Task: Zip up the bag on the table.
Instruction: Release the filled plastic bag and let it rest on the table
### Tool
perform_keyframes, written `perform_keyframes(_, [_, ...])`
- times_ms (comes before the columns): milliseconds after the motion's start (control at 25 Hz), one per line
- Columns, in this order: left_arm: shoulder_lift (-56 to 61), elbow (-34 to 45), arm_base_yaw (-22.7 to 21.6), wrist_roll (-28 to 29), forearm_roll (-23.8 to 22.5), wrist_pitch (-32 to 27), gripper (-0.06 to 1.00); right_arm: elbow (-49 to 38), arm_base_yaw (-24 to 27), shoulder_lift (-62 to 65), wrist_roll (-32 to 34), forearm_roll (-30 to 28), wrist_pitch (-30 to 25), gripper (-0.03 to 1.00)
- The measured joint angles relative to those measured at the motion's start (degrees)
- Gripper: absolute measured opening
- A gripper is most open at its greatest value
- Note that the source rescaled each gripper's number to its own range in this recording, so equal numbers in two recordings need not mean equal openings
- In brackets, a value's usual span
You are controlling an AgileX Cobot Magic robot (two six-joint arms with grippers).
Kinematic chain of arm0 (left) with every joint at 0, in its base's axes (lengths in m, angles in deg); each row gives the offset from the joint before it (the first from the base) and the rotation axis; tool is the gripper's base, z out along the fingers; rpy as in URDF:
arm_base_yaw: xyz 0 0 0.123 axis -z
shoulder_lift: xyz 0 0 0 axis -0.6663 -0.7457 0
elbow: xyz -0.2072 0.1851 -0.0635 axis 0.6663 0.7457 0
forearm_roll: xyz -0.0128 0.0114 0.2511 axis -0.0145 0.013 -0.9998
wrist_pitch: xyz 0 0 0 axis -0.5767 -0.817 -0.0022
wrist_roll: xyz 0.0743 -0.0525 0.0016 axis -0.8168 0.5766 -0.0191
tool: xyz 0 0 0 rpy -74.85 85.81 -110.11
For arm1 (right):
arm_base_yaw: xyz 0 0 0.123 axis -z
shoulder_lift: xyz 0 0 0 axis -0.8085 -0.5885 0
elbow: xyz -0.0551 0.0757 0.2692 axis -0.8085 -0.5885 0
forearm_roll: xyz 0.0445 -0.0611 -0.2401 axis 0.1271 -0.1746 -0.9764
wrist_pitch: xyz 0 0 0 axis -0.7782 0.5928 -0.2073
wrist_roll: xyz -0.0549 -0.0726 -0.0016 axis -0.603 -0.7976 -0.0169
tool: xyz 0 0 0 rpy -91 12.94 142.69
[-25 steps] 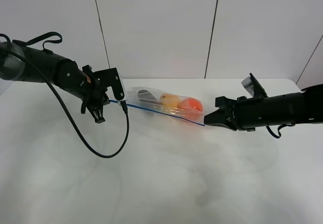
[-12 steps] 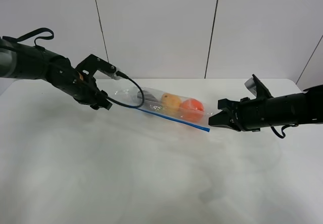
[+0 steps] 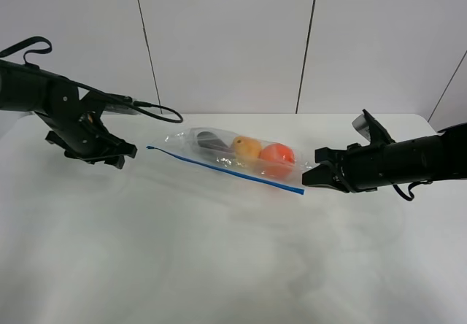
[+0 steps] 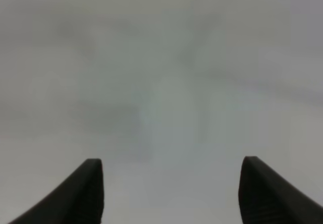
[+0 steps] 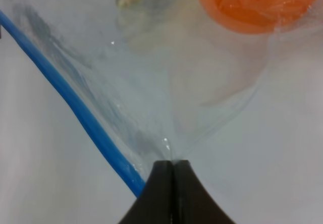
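Nearest me is the plain white desk (image 3: 219,265). Further in, my right pincer (image 3: 309,177) is clamped on the corner of the bag (image 3: 292,168), just beside the end of the blue zipper strip (image 3: 226,169). The right wrist view shows the two jaws pressed flat together on a pinch of clear film, with the strip running off to one side.

My left pincer (image 4: 171,159) has its fingers apart with nothing between them, only blurred desk. In the high view it sits just a little apart from the other end of the strip.

The bag lies on the desk between the two arms, toward the back, with its strip edge facing me. Through the plastic, from my right arm toward my left, I see the orange (image 3: 276,154), the pear (image 3: 246,147) and the dark eggplant (image 3: 208,140). Behind it all are grey wall panels (image 3: 226,39).

The strip reads as one thin straight line from end to end, with no gape I can make out. I judge the zip run is probably done, though I can't confirm the seal from here. What seems left is releasing the right pincer and drawing both arms away.
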Motion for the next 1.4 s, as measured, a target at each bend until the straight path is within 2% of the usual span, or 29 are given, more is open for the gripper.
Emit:
perform_keyframes(280, [1.5, 0.0, -9.7, 0.0, 0.0, -1.1, 0.69, 0.0, 0.0, 0.0, 0.1, -0.7, 0.1, 0.0])
perform_keyframes(440, [3.3, 0.0, -12.7, 0.0, 0.0, -1.1, 0.69, 0.0, 0.0, 0.0, 0.3, -0.7, 0.2, 0.0])
perform_keyframes(680, [5.6, 0.0, -13.1, 0.0, 0.0, -1.7, 0.69, 0.0, 0.0, 0.0, 0.4, -0.7, 0.5, 0.0])
perform_keyframes(960, [12.9, 0.1, -13.1, 0.0, 0.0, -6.9, 0.69, 0.0, 0.0, 0.0, 0.4, -0.7, 1.0, 0.0])
perform_keyframes(1240, [30.3, 0.1, -13.1, 0.0, 2.2, -8.9, 0.69, 0.0, 0.0, 0.0, 1.0, -0.7, 2.1, 0.0])
perform_keyframes(1400, [41.5, 0.1, -13.1, 0.0, 2.6, -13.6, 0.69, 0.0, 0.0, 0.0, 1.1, -0.9, 3.1, 0.0])
